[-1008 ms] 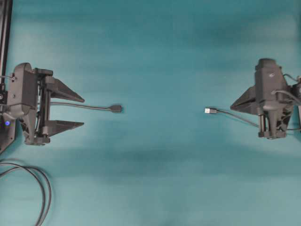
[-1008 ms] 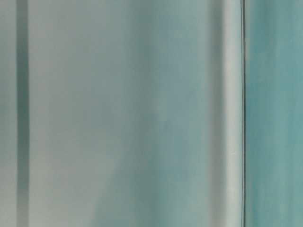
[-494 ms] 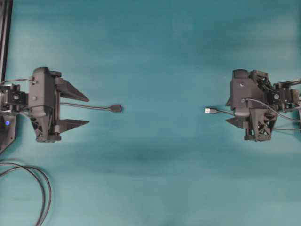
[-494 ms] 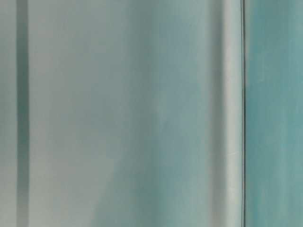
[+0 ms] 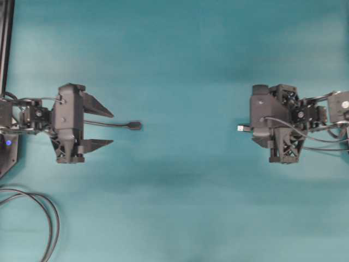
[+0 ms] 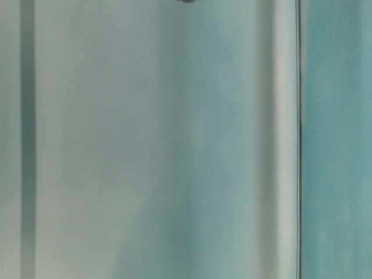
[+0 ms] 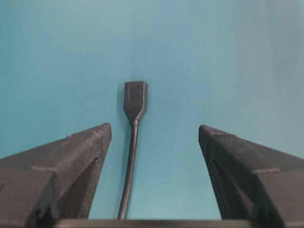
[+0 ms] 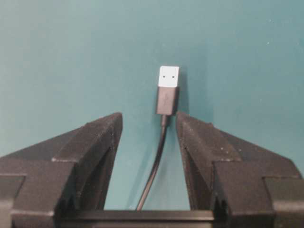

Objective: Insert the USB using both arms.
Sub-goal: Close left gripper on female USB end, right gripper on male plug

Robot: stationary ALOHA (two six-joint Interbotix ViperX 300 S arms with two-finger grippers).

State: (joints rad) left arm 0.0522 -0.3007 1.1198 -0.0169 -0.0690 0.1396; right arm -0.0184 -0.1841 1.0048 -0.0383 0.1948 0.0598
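The USB (image 5: 242, 128), a silver-tipped plug with a short black body, lies on the teal table and points left. In the right wrist view the USB (image 8: 168, 90) sits just past my fingertips. My right gripper (image 5: 254, 130) (image 8: 149, 115) is open with the thin cable running between its fingers, close to the right finger (image 8: 199, 142). The all-black socket (image 5: 134, 125) (image 7: 136, 99) lies ahead of my left gripper (image 5: 112, 129) (image 7: 154, 127). That gripper is wide open, and the socket's cable passes between its fingers without touching them.
A thicker black cable (image 5: 50, 218) loops at the lower left. A black rail (image 5: 5, 43) runs along the left edge. The table-level view shows only blurred teal-grey surfaces.
Both arms have moved inward toward the middle. The right gripper went from shut to open and now straddles the USB's cable. The left gripper stays open. Plug and socket have not moved.
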